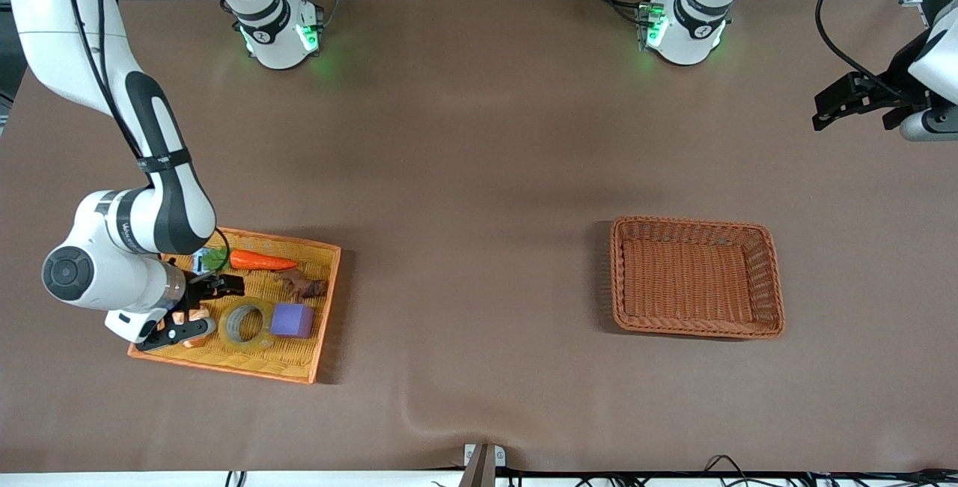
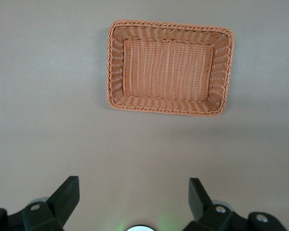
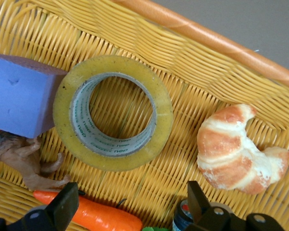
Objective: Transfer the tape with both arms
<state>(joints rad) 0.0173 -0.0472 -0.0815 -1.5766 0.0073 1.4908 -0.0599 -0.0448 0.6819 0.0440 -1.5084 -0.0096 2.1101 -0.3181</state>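
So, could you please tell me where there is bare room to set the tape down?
The brown wicker basket holds nothing, and bare table runs between it and the yellow tray. The tray is crowded: tape, purple block, carrot, croissant, with the open right end effector over it. The open left end effector waits aside.

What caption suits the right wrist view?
Open right claw above the tape in the yellow tray.
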